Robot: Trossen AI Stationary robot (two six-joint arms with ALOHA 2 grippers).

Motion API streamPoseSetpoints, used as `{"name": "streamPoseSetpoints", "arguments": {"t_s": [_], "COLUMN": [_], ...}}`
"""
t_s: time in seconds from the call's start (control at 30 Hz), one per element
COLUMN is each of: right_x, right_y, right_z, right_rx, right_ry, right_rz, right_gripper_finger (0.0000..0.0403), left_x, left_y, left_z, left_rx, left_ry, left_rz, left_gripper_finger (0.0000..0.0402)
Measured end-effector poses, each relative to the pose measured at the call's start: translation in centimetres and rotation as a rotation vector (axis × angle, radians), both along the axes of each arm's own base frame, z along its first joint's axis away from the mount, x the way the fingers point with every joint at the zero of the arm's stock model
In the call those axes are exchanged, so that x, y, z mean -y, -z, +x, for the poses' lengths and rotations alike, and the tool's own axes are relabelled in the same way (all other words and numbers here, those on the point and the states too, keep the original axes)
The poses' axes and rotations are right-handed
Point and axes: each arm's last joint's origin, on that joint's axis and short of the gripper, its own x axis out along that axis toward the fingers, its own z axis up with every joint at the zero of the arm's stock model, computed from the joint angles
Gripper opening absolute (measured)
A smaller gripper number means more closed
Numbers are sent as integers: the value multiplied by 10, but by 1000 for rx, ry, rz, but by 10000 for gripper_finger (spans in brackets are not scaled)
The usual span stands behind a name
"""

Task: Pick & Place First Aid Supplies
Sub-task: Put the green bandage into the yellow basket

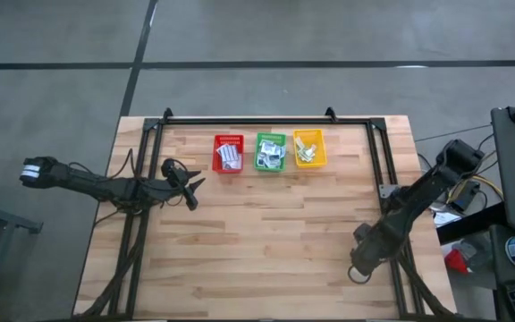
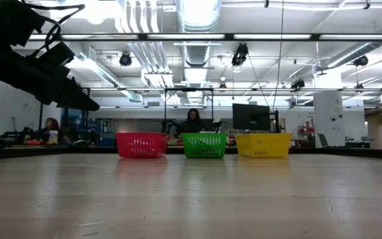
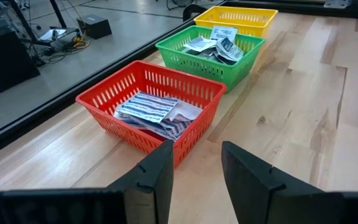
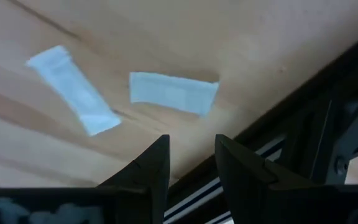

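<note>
Red basket holds striped packets; green basket holds square packets

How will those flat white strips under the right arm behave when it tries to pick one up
The two white strips lie flush on the wooden table, so they probably give the right end effector little edge to catch. They look thin and papery: likely very light, floppy, and apt to slide when nudged rather than lift.
</note>
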Motion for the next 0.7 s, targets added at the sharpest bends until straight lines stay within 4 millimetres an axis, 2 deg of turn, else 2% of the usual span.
{"name": "streamPoseSetpoints", "arguments": {"t_s": [0.57,0.7], "right_x": [-11,-11], "right_y": [38,40], "right_z": [11,11], "right_rx": [-88,-92], "right_ry": [-58,-64], "right_rz": [-68,-69], "right_gripper_finger": [123,115], "left_x": [0,0], "left_y": [0,0], "left_z": [0,0], "left_rx": [-1,0], "left_ry": [0,10], "left_rz": [0,-5], "left_gripper_finger": [133,133]}}
